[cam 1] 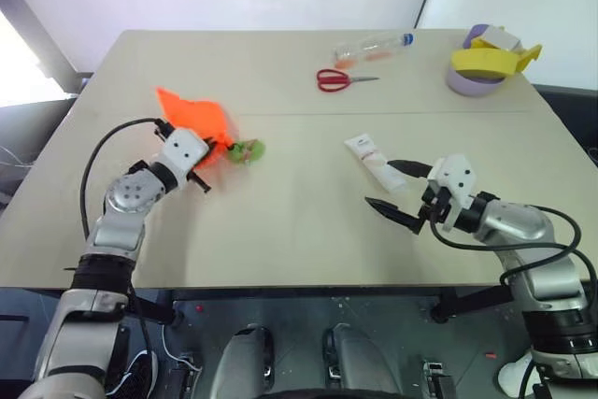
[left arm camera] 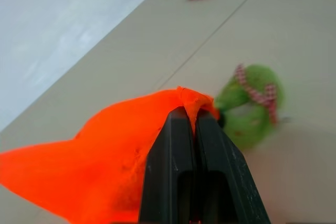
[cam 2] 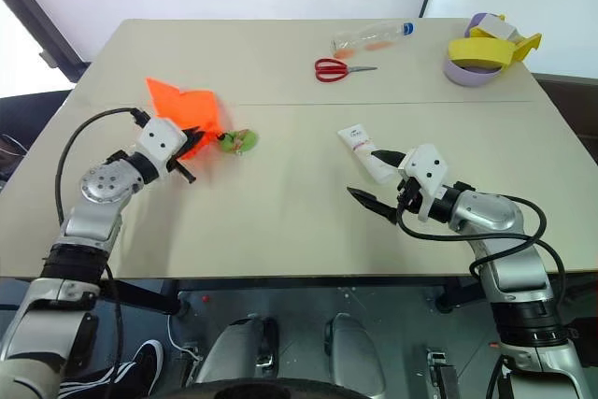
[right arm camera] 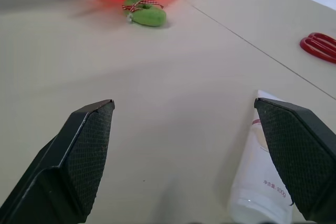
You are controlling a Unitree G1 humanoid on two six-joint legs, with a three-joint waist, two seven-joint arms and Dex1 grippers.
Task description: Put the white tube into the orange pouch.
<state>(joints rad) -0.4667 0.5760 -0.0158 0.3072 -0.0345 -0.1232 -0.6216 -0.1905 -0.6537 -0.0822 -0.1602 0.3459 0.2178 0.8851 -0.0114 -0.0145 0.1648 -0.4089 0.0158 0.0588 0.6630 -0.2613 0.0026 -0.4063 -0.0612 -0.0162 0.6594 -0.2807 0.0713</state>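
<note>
With the left end effector (cam 1: 204,178) pinching the orange pouch (cam 1: 192,116) and the right end effector (cam 1: 397,186) spread beside the white tube (cam 1: 374,162) on the bench (cam 1: 280,221), the thin fabric may slip free.

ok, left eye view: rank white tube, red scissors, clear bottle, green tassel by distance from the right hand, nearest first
1. white tube: right beside the open right hand, by its far finger.
2. red scissors: farther back on the table, near mid-table.
3. green tassel and clear bottle: too close to call; tassel off to the left by the orange pouch, bottle at the far edge.
</note>
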